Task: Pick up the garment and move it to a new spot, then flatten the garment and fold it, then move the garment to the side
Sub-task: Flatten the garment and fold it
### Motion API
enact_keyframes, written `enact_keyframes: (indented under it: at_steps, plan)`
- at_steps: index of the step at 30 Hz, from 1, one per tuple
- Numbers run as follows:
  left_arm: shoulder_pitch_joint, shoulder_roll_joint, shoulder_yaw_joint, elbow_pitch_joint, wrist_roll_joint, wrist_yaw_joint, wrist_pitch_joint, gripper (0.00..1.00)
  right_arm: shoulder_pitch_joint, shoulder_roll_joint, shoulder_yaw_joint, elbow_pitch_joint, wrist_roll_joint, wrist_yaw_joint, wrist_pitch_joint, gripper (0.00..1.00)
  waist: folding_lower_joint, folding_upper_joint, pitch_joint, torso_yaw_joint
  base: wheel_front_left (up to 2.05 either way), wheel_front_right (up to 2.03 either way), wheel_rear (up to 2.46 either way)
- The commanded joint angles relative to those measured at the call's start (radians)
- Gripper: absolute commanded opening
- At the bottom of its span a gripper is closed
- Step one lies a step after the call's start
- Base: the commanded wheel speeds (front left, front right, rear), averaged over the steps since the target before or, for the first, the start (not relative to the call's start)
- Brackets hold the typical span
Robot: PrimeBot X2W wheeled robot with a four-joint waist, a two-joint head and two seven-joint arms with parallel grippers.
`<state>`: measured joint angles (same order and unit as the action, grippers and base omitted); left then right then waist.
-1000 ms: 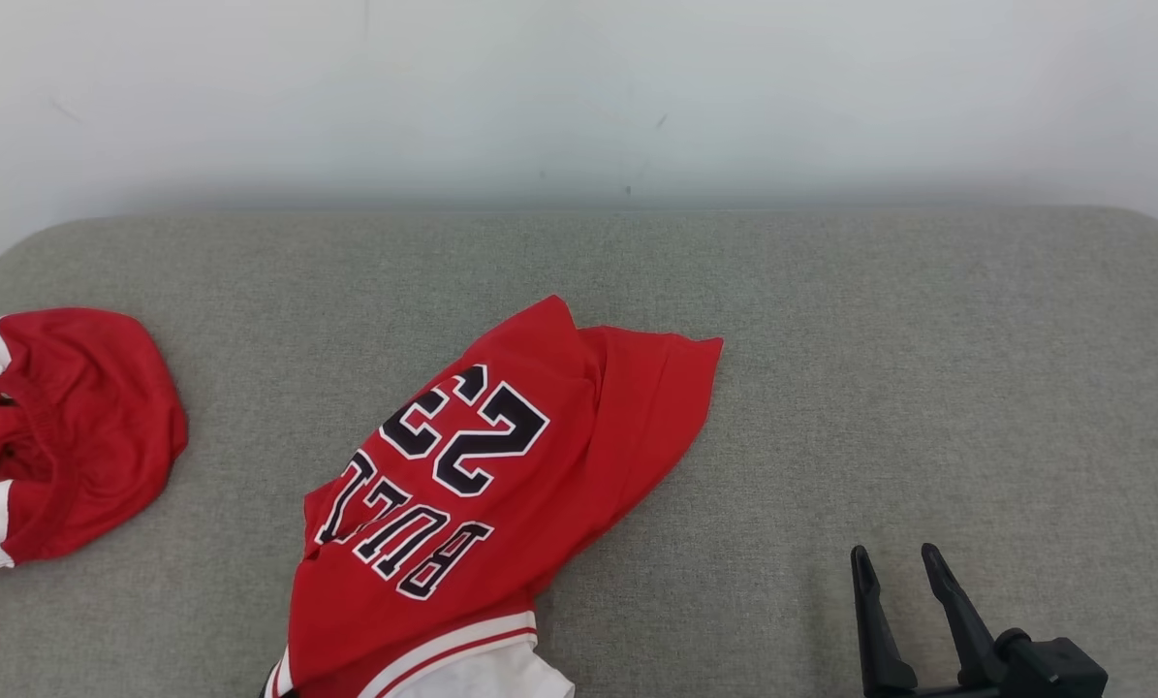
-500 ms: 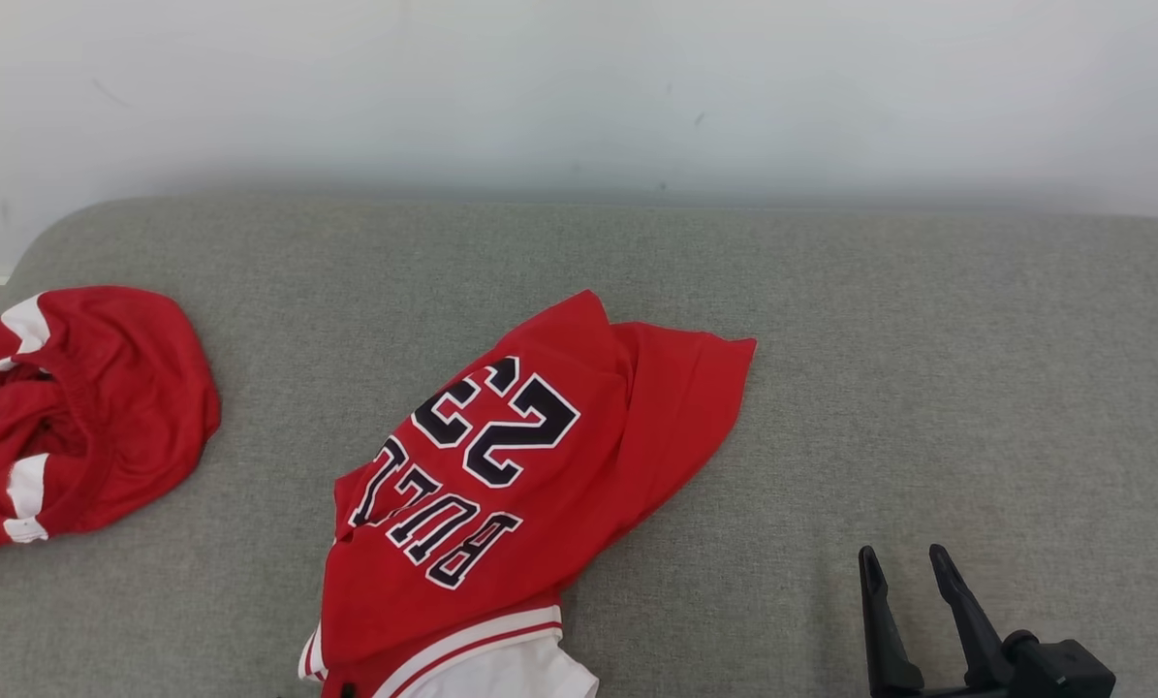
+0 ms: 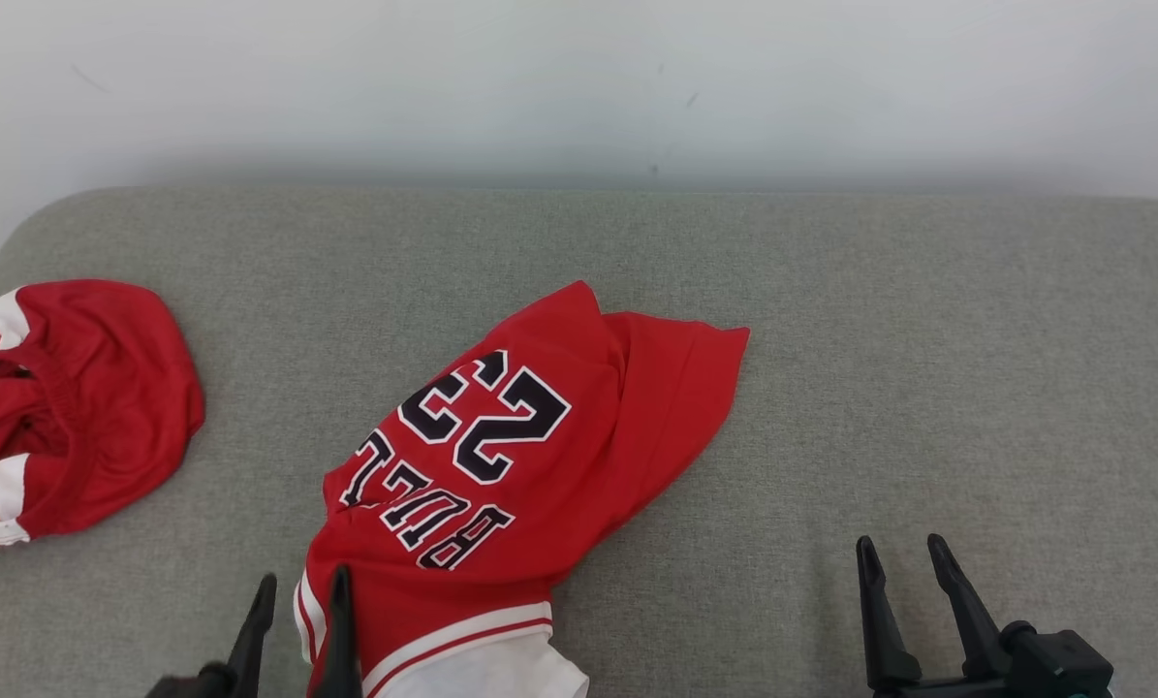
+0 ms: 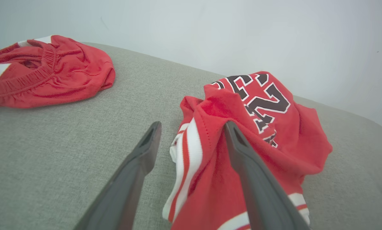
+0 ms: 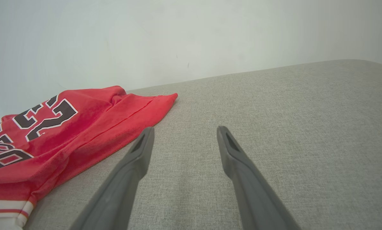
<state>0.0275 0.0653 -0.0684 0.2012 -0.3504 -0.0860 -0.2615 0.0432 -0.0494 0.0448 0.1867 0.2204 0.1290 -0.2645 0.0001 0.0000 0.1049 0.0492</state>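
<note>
In the left wrist view, crumpled jersey (image 4: 258, 127) is seen inside the parted left gripper (image 4: 193, 127). The right gripper (image 5: 183, 131) is spread over woven cushion (image 5: 306, 127).

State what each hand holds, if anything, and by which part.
Nothing is held. The left hand stands open around the striped edge of the jersey; the right hand is open over bare cushion.

left claw (image 3: 302, 606) sits at the head view's lower left, both fingers (image 4: 136, 166) spread wide, tips pointing up-frame. right claw (image 3: 900, 582) at lower right, same pose: fingers parted, tips forward, dark wrist block (image 3: 1053, 669) just behind them. wrist views agree: both sets wide apart.
</note>
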Motion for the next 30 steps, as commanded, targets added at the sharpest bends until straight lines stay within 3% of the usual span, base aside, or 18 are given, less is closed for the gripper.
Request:
enact_keyframes:
  at_steps: [1,6,12,19,20,21,22,23,30]
  plan:
    - [-0.025,0.001,-0.001,0.006,0.007,-0.002,-0.003,1.0,-0.004,-0.002,-0.001,0.002,-0.008,0.004,-0.002,1.0,-0.0001,0.0,0.003,-0.003,0.0,0.0,0.0]
    - [-0.104,0.007,0.011,0.05,0.01,-0.014,-0.003,1.0,-0.021,-0.002,0.012,0.008,0.003,0.004,-0.002,1.0,-0.0001,0.0,0.013,-0.027,0.0,0.0,0.0]
    - [-0.194,0.014,0.014,0.23,-0.022,-0.018,0.021,1.0,-0.019,-0.002,0.014,0.023,0.01,0.004,-0.002,1.0,-0.0001,0.0,0.02,-0.052,0.0,0.0,0.0]
    - [-0.278,0.017,0.01,0.4,-0.103,-0.032,0.139,1.0,-0.029,-0.002,0.019,0.043,0.015,0.004,-0.002,1.0,-0.0001,0.0,0.02,-0.072,0.0,0.0,0.0]
    - [-0.291,0.026,0.006,0.409,-0.101,-0.034,0.139,0.93,-0.03,-0.001,0.02,0.043,0.015,0.004,-0.002,1.0,-0.0001,0.0,0.02,-0.074,0.0,0.0,0.0]
    - [-0.302,0.034,-0.001,0.419,-0.094,-0.036,0.137,0.42,-0.031,-0.002,0.021,0.045,0.016,0.004,-0.002,1.0,-0.0001,0.0,0.02,-0.076,0.0,0.0,0.0]
    - [-0.309,0.038,-0.007,0.426,-0.09,-0.037,0.133,0.16,-0.033,-0.002,0.023,0.047,0.018,0.004,-0.002,1.0,-0.0001,0.0,0.019,-0.077,0.0,0.0,0.0]
    - [-0.32,0.043,-0.012,0.434,-0.084,-0.035,0.127,0.0,-0.034,-0.002,0.025,0.048,0.018,0.004,-0.002,1.0,-0.0001,0.0,0.018,-0.08,0.0,0.0,0.0]
    - [-0.443,0.101,-0.092,0.417,0.022,-0.038,0.061,0.0,-0.042,-0.002,0.033,0.042,0.026,0.004,-0.002,1.0,-0.0001,0.0,0.017,-0.109,0.0,0.0,0.0]
